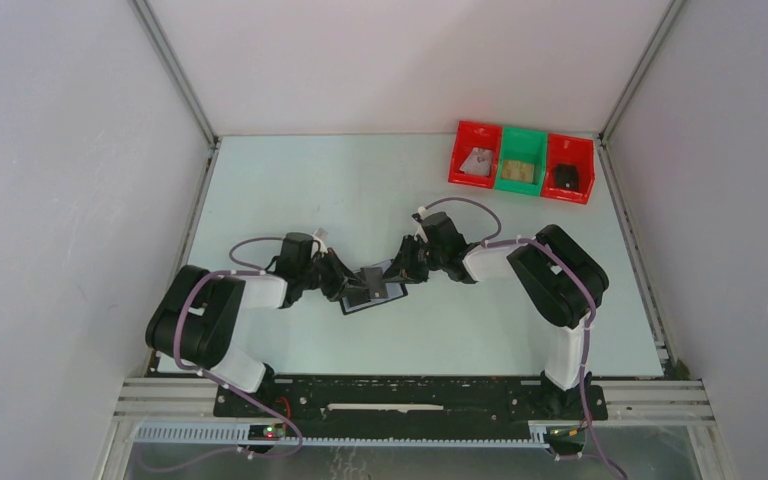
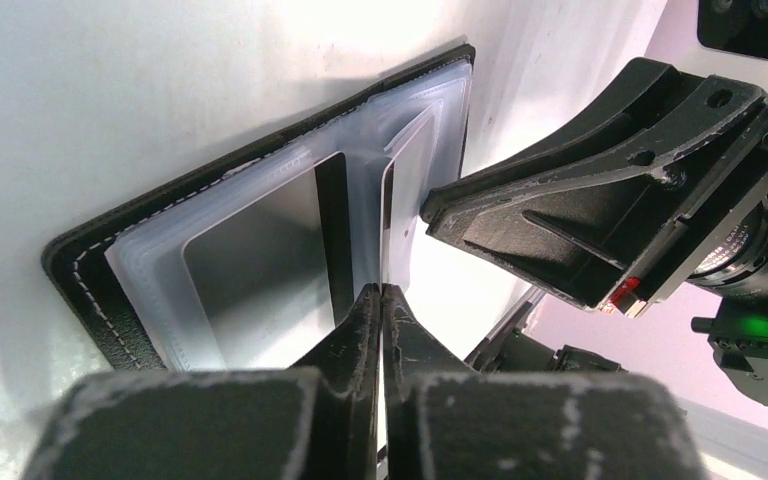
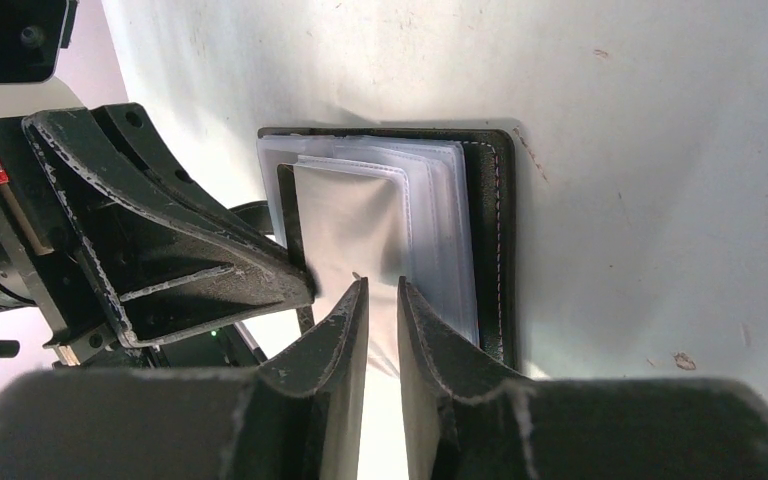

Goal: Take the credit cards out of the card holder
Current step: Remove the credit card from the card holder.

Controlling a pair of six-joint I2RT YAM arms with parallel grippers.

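The black card holder (image 1: 385,296) lies spread open on the table between both arms. Its clear sleeves (image 2: 150,265) show in the left wrist view, with a silvery-grey credit card (image 2: 250,270) with a dark stripe inside one. My left gripper (image 2: 381,292) is shut on the near edge of a sleeve page that stands upright, seen edge-on. In the right wrist view this page holds a silvery card (image 3: 350,215) over the holder (image 3: 490,230). My right gripper (image 3: 381,283) is slightly open, its tips at the card's near edge, close beside the left gripper's fingers (image 3: 210,265).
Three small bins stand at the table's far right: a red bin (image 1: 474,172) with a greyish item, a green bin (image 1: 520,184) with a tan item, and a red bin (image 1: 567,193) with a black item. White walls enclose the table.
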